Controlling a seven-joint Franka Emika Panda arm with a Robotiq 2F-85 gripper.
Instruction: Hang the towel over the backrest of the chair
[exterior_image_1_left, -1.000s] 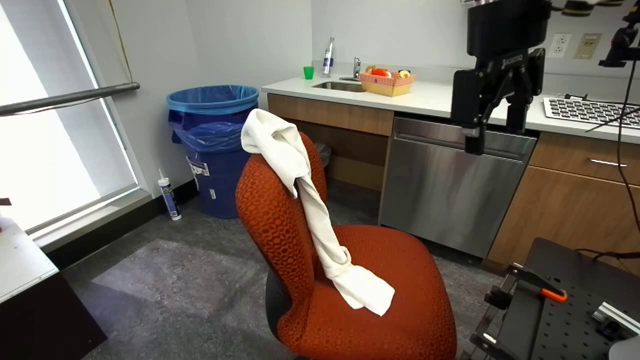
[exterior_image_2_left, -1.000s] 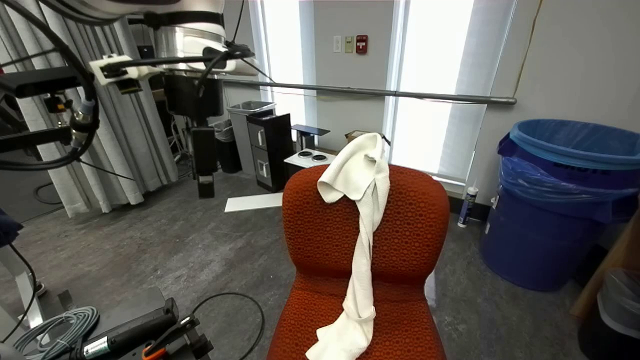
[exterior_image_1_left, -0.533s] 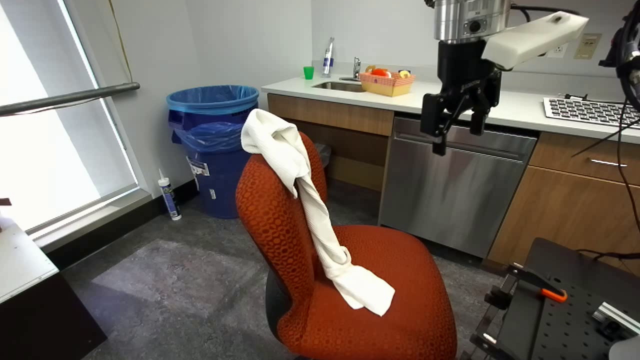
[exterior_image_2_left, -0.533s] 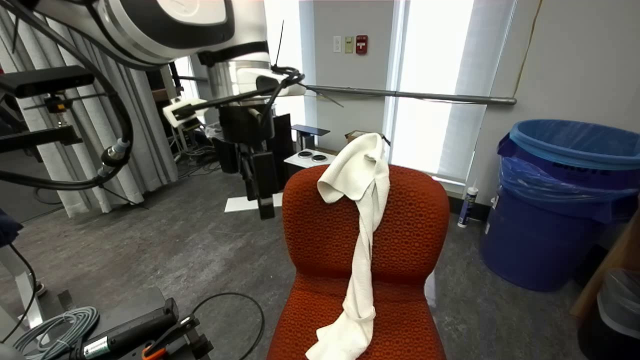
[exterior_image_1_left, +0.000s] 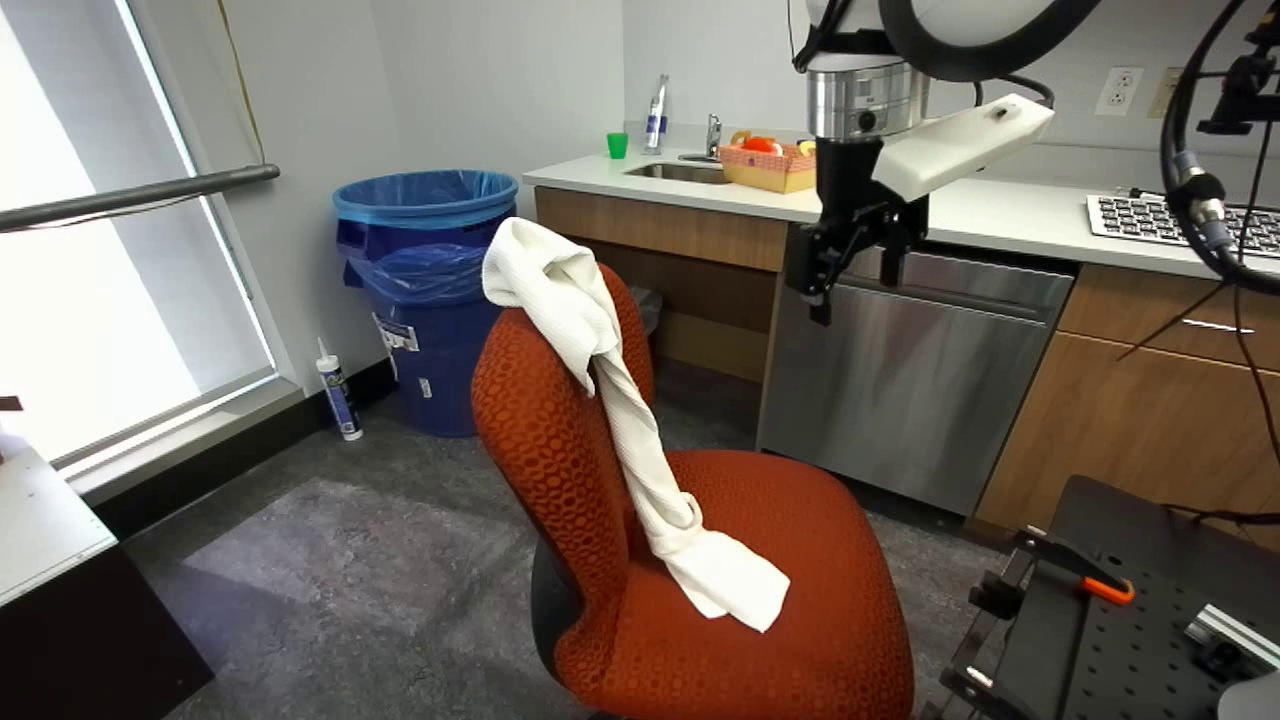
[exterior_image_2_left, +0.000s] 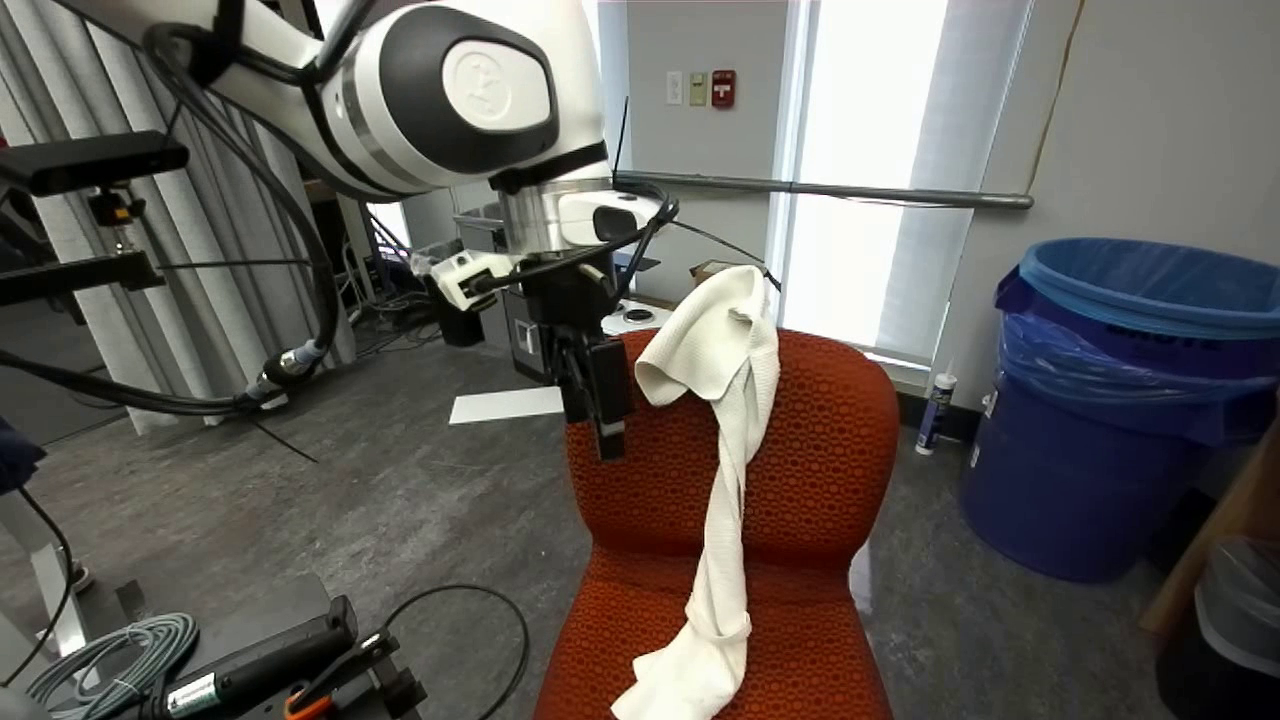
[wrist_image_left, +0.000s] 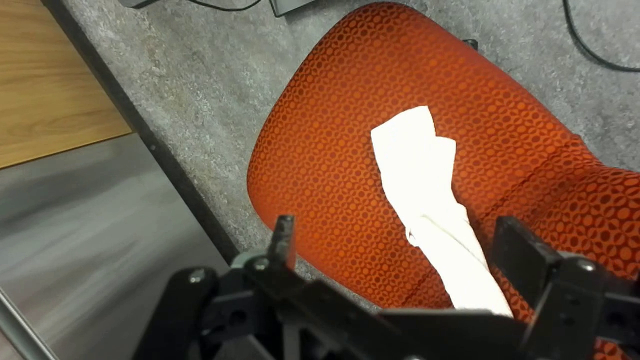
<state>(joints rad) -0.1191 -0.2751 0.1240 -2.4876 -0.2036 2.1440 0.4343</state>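
over backrest (exterior_image_2_left: 830, 450) | towel (exterior_image_2_left: 727, 500) cream-white, rumpled, twisted | lower end on seat (exterior_image_2_left: 810, 650)

Higher than the chair (exterior_image_1_left: 760, 510), my arm (exterior_image_2_left: 420, 120) is cut off in both exterior views, and the chair itself runs off the bottom. In the wrist view my gripper (wrist_image_left: 395, 232) hides the towel's (wrist_image_left: 420, 170) upper length along the backrest (wrist_image_left: 600, 210). Behind the chair, the tube (exterior_image_1_left: 339, 395) is too small for me to read.

Bent white-and-black arm (exterior_image_2_left: 435, 105), black pincer (exterior_image_1_left: 856, 296) pointing down, two fingers (wrist_image_left: 525, 260) spread wide apart.
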